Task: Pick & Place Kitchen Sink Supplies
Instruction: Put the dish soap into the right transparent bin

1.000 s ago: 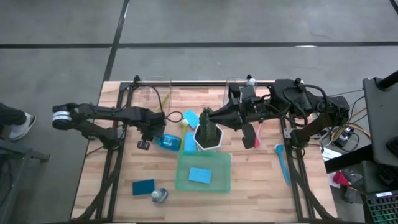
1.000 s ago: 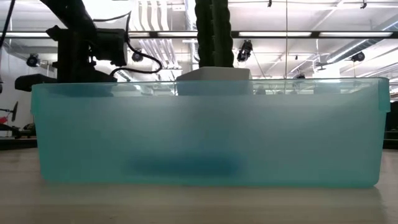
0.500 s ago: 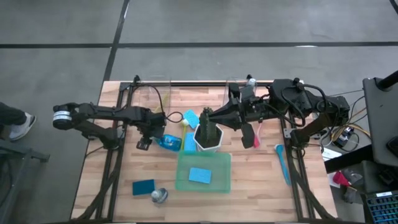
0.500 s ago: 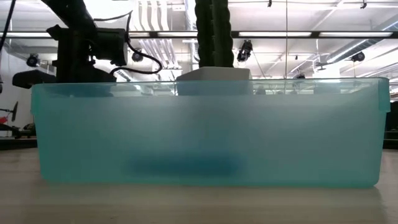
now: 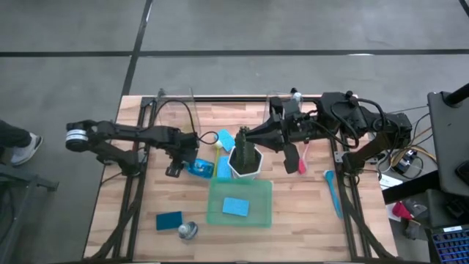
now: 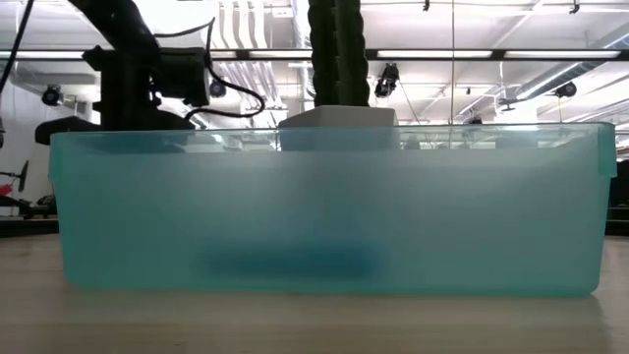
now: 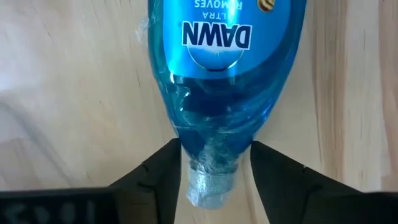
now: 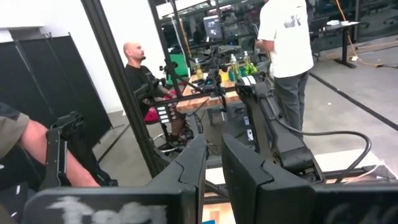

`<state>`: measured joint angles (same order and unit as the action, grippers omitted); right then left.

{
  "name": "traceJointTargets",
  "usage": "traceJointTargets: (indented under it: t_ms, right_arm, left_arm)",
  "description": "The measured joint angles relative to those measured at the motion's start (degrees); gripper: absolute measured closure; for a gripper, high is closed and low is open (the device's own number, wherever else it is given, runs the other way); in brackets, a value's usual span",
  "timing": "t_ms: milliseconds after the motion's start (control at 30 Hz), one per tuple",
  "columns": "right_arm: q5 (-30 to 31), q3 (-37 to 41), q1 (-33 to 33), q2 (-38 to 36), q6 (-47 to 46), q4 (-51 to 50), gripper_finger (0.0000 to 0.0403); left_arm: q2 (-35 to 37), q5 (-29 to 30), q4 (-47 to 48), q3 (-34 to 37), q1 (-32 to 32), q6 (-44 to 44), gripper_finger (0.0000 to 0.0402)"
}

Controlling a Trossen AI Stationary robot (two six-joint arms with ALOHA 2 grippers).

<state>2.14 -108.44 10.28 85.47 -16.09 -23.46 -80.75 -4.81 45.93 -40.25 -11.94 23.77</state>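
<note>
A clear bottle of blue liquid (image 5: 198, 167) lies on its side on the table, its labelled body (image 7: 227, 56) pointing away from my left gripper. My left gripper (image 5: 178, 163) (image 7: 214, 171) is open, with a finger on each side of the bottle's neck and cap end. My right gripper (image 5: 245, 135) (image 8: 212, 165) hovers above the plant, shut and holding nothing. Blue sponges lie beside the plant pot (image 5: 225, 138) (image 5: 223, 169), in the green tray (image 5: 234, 207) and near the table's near left (image 5: 168, 220). A second bottle (image 5: 188, 231) lies there too. My left gripper's fingers (image 7: 165, 168) point straight down on either side of the bottle's neck (image 7: 208, 168), the arm coming from the table's left. I cannot tell whether they touch it. The bottle rests on the table.
The dark green plant in its white pot (image 5: 245, 158) stands mid-table behind the green tray (image 5: 216, 213) (image 6: 324, 206). A red brush (image 5: 302, 158) and a blue brush (image 5: 333, 192) lie on the right. A clear bin (image 5: 176, 110) stands far left. People show in the room beyond.
My left gripper has moved slightly toward the table's right, closer onto the bottle's neck end. The bottle has stayed where it lay.
</note>
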Motion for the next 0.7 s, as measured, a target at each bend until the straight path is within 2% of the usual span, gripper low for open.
traceJointTargets:
  t_ms: [133, 233, 700]
  right_arm:
    - [0.9, 0.0, -0.2, 0.0, 0.0, 0.0, 0.0353]
    - [1.1, 0.0, -0.2, 0.0, -0.2, 0.0, 0.0353]
    - [1.0, 0.0, -0.2, 0.0, 0.2, -0.1, 0.0353]
  left_arm:
    - [-0.3, -0.9, -1.5, -0.1, 0.2, -0.1, 0.0246]
    - [-0.3, -0.8, 2.0, -1.6, 0.3, -0.9, 0.0253]
    - [1.2, -0.6, 11.3, -8.3, 0.3, -6.0, 0.0255]
